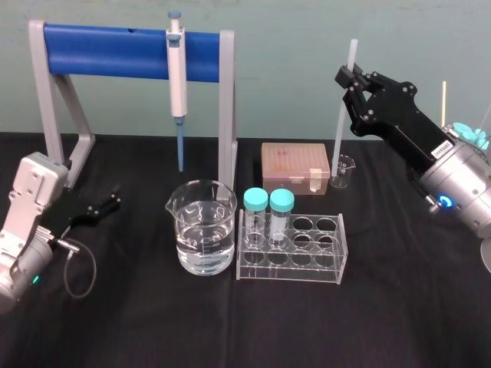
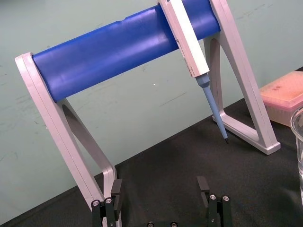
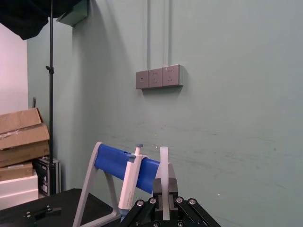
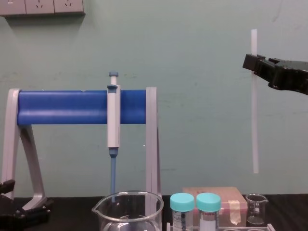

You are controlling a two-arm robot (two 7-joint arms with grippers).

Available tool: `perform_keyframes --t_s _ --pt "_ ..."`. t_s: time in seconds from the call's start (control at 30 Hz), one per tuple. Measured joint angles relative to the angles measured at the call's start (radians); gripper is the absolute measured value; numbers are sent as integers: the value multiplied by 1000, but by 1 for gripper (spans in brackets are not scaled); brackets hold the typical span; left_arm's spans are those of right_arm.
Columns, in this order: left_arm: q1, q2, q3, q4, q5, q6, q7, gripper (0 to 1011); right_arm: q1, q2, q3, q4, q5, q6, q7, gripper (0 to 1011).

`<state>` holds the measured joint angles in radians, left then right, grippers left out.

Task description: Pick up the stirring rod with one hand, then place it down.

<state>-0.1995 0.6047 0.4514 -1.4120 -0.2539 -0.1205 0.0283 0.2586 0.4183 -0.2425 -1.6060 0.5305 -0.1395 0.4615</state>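
- One stirring rod [image 1: 338, 126] — long, thin and white.
- Two black grippers: the left gripper [image 1: 115, 198] and the right gripper [image 1: 350, 77].
- One pipette [image 1: 177, 73], white with a blue tip.
- One stand [image 1: 107, 50], with one blue bar and two grey ends.
- Two glass beakers — one big beaker [image 1: 202, 226] and one small beaker [image 1: 344, 171].
- One clear rack [image 1: 307, 261].
- Two tubes with teal caps: the first tube [image 1: 255, 202] and the second tube [image 1: 281, 204].
- One pink box [image 1: 295, 165].
- Three wall sockets [image 3: 155, 76] in a row.

Even, bright light, perhaps overhead.
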Motion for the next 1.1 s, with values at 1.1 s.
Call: perform_keyframes --t_s 1.1 --pt "0 0 0 0 0 0 0 1000 -29 13 0 -13 11 10 0 66"
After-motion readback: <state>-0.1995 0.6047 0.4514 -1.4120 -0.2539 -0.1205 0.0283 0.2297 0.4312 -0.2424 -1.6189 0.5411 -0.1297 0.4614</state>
